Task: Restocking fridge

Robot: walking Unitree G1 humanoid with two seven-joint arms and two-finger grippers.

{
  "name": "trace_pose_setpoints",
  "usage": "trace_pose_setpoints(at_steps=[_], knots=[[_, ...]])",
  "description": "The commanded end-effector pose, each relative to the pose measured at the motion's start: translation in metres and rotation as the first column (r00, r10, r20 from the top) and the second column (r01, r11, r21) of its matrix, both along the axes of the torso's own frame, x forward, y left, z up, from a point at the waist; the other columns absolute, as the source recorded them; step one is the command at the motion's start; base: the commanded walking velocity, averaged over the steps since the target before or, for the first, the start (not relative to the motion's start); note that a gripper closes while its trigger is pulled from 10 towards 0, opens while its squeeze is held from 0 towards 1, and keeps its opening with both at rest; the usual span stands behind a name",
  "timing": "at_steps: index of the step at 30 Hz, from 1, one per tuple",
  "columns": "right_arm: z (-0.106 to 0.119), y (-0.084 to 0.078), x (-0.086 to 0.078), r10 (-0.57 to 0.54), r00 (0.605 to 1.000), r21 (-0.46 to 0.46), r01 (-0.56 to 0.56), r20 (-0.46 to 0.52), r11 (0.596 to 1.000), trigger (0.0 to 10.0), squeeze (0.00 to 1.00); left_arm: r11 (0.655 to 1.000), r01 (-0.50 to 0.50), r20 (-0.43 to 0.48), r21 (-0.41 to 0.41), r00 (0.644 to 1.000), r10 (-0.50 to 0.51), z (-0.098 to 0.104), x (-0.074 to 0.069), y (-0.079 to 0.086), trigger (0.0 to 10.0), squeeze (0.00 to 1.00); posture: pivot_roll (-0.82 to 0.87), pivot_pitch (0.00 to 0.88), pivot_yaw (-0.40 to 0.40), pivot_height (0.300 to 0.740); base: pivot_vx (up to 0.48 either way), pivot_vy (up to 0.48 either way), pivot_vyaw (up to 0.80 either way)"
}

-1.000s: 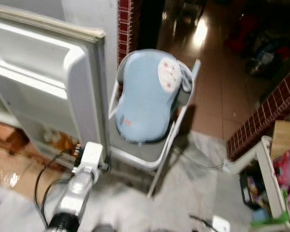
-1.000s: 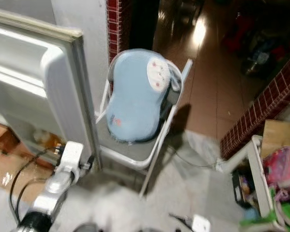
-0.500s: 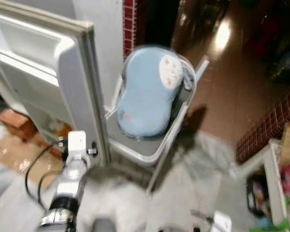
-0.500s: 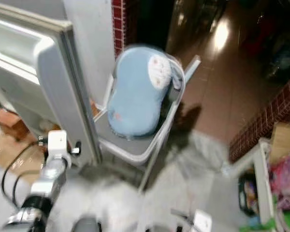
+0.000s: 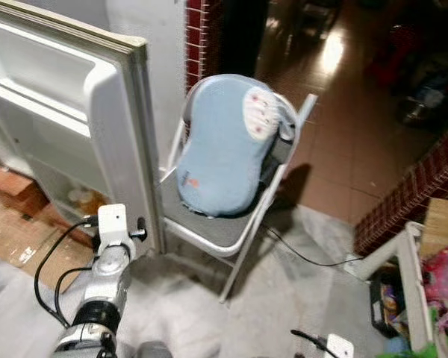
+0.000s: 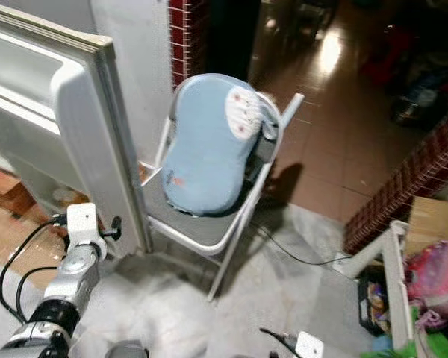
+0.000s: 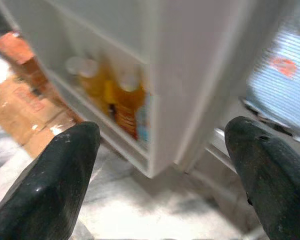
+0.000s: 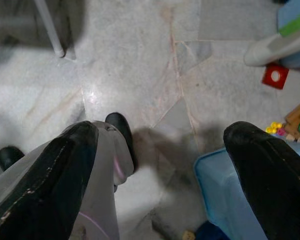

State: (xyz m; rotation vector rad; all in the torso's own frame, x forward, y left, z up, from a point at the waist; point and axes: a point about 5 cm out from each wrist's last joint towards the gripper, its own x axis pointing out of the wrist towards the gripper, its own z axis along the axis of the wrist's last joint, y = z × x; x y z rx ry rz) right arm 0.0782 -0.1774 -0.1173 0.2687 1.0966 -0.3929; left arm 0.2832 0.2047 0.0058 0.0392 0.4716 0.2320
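Observation:
The white fridge door [image 5: 127, 134] stands open on the left, its outer edge facing me. Bottles of orange liquid [image 7: 115, 97] stand in its lowest door shelf [image 5: 81, 201]. My left arm [image 5: 108, 257] reaches toward the bottom corner of that door. My left gripper [image 7: 160, 170] is open and empty, a short way in front of the door's lower edge. My right gripper [image 8: 160, 165] is open and empty too, pointing down at the marble floor [image 8: 140, 60].
A white folding chair [image 5: 243, 239] holding a light blue padded seat [image 5: 220, 142] stands right beside the door. A black cable [image 5: 306, 257] crosses the floor. A low brick wall [image 5: 411, 198], a white rack [image 5: 403, 257] and a pink bag [image 5: 444, 268] are at right. Cardboard [image 5: 19, 239] lies at left.
The head view has swung and grown sharper. My left arm has stayed by the door's lower corner, drifting slightly left in the picture. Nothing was taken hold of.

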Motion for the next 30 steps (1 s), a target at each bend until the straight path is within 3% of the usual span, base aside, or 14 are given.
trace_pose_setpoints(at_steps=[1,11,16,20,25,26,29,30], knots=[[0.151,0.077,0.242,0.501,0.518,-0.216,-0.513,0.694,0.83,10.0,0.0,1.0,0.006,0.006,-0.002,1.0,-0.006,0.002,0.003,0.0,10.0,0.0,0.06,0.0,-0.091,0.74,0.36,0.0,0.0],[0.151,0.077,0.241,0.51,0.51,-0.226,-0.519,0.693,0.825,10.0,0.0,0.997,0.069,-0.037,-0.043,0.997,-0.071,-0.003,0.005,-0.011,10.0,0.0,0.06,0.0,-0.091,0.74,0.036,0.0,0.0],[0.149,0.075,0.24,0.517,0.51,-0.23,-0.522,0.688,0.822,10.0,0.0,0.987,0.162,-0.057,-0.025,0.985,-0.163,-0.003,0.009,-0.022,10.0,0.0,0.06,0.0,-0.09,0.74,0.0,0.0,0.0],[0.148,0.073,0.239,0.518,0.514,-0.231,-0.521,0.684,0.822,10.0,0.0,0.988,0.153,-0.04,0.006,0.987,-0.153,0.001,0.013,-0.025,10.0,0.0,0.06,0.0,-0.088,0.74,0.0,0.0,0.0],[0.148,0.071,0.24,0.519,0.521,-0.231,-0.519,0.677,0.823,10.0,0.0,0.999,0.002,0.006,0.047,1.0,-0.002,0.008,0.016,-0.005,10.0,0.0,0.06,0.0,-0.092,0.74,0.0,0.0,0.0],[0.147,0.071,0.24,0.52,0.523,-0.231,-0.52,0.675,0.823,10.0,0.0,0.995,-0.085,0.014,0.05,0.996,0.084,0.011,0.016,0.009,10.0,0.0,0.06,0.0,-0.092,0.74,0.0,0.0,0.0],[0.147,0.071,0.24,0.521,0.526,-0.23,-0.521,0.672,0.822,10.0,0.0,0.99,-0.133,0.009,0.046,0.991,0.132,0.012,0.016,0.021,10.0,0.0,0.07,0.0,-0.095,0.74,0.0,0.0,0.0],[0.146,0.072,0.24,0.524,0.527,-0.229,-0.524,0.669,0.82,10.0,0.0,0.983,-0.177,0.015,0.044,0.984,0.177,0.015,0.015,0.034,10.0,0.0,0.07,0.0,-0.098,0.74,0.0,0.0,0.0]])
